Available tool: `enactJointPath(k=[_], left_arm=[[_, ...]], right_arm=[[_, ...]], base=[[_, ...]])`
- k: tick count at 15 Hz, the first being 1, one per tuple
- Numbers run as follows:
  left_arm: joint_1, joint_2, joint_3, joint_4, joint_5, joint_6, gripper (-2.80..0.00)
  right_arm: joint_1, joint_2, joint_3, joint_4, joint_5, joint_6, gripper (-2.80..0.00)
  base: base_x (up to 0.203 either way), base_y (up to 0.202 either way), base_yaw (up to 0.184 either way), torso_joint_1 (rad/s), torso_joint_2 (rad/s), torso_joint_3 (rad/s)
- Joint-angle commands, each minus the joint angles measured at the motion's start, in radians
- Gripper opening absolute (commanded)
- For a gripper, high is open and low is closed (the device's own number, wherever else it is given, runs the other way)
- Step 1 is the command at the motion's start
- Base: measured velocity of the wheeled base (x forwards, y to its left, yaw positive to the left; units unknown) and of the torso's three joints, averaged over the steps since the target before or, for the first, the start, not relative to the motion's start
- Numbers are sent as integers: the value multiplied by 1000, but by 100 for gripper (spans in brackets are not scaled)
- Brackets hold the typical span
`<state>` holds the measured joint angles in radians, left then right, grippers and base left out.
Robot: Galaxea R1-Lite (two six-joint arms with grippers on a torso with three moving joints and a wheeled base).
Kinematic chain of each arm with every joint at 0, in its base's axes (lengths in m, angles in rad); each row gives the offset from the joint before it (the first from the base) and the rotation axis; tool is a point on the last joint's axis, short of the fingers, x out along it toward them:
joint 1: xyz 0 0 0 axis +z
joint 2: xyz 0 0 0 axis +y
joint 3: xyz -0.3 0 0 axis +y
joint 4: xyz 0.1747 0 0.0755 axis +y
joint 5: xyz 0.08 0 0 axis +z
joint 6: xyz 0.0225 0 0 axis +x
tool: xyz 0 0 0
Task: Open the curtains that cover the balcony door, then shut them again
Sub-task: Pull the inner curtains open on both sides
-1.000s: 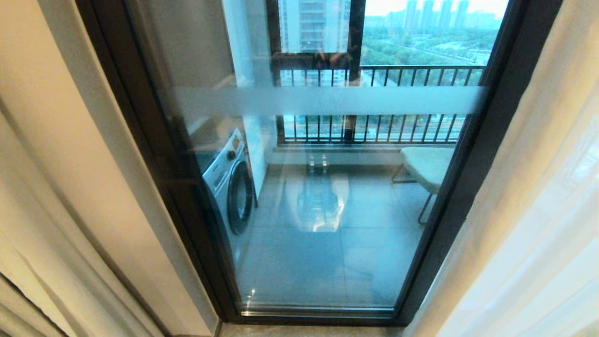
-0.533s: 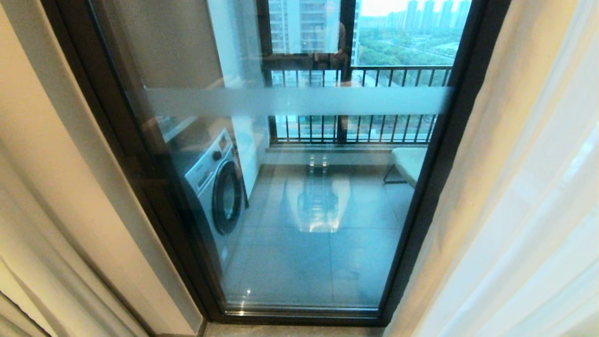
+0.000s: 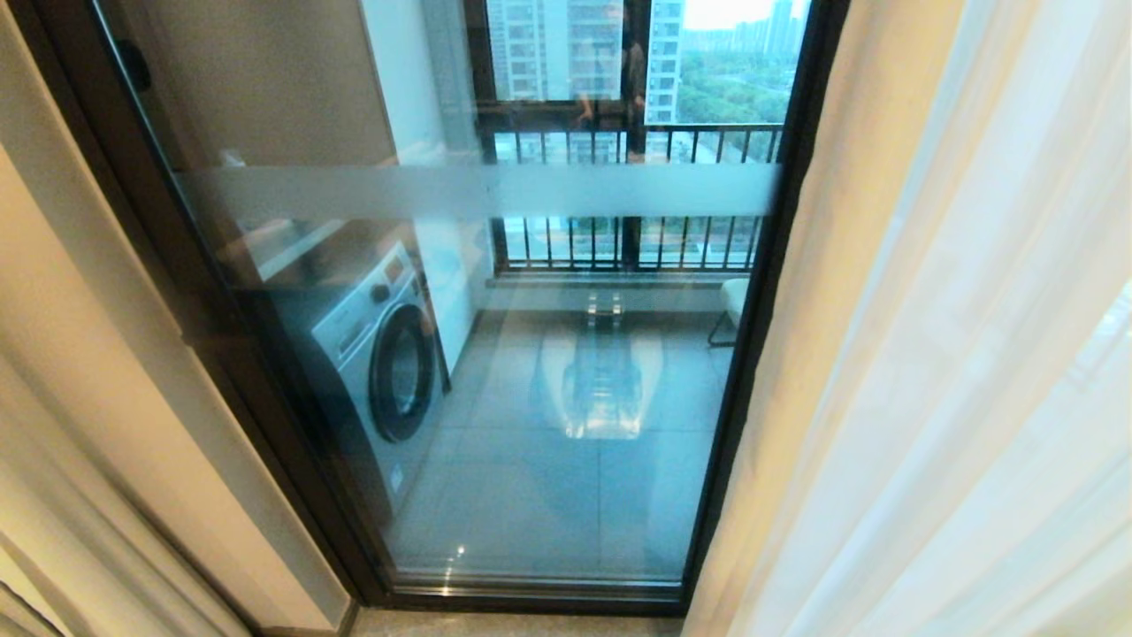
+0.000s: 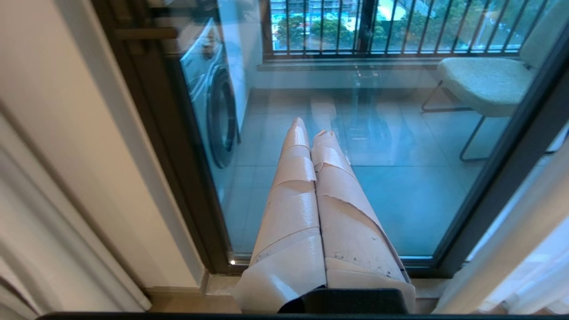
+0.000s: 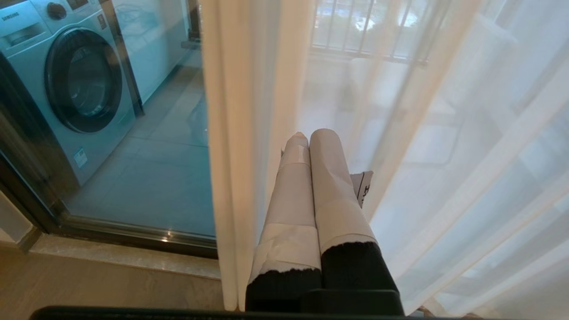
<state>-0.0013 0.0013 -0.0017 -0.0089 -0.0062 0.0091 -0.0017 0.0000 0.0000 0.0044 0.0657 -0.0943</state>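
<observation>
Curtains [image 3: 115, 425] hang parted at both sides of the balcony door [image 3: 495, 372], its glass uncovered. Left pincer [image 4: 311, 131] and right pincer [image 5: 311, 135] are pressed together, empty, the right one right beside sheer fabric [image 5: 444, 155].

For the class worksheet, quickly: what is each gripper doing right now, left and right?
Left gripper: closed, holding nothing, pointing at the glass door.
Right gripper: closed, holding nothing, beside the edge of the curtain.

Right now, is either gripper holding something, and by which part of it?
Nothing is held. The left gripper has its jaws shut on nothing, in front of the balcony door. The right gripper is also shut empty, beside the curtains.
</observation>
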Motion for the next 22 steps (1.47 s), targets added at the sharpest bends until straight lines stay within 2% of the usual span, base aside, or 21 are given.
enactJointPath(k=[1, 19, 22], left_arm=[[0, -1, 0, 0, 0, 0, -280], [0, -1, 0, 0, 2, -1, -280], [0, -1, 0, 0, 2, -1, -280]], right_arm=[[0, 0, 0, 0, 2, -1, -280], [0, 0, 0, 0, 2, -1, -280], [0, 0, 0, -4, 0, -26, -280]], base=[[0, -140, 1, 2, 2, 0], [0, -5, 0, 0, 0, 0], [0, 0, 0, 0, 0, 0]])
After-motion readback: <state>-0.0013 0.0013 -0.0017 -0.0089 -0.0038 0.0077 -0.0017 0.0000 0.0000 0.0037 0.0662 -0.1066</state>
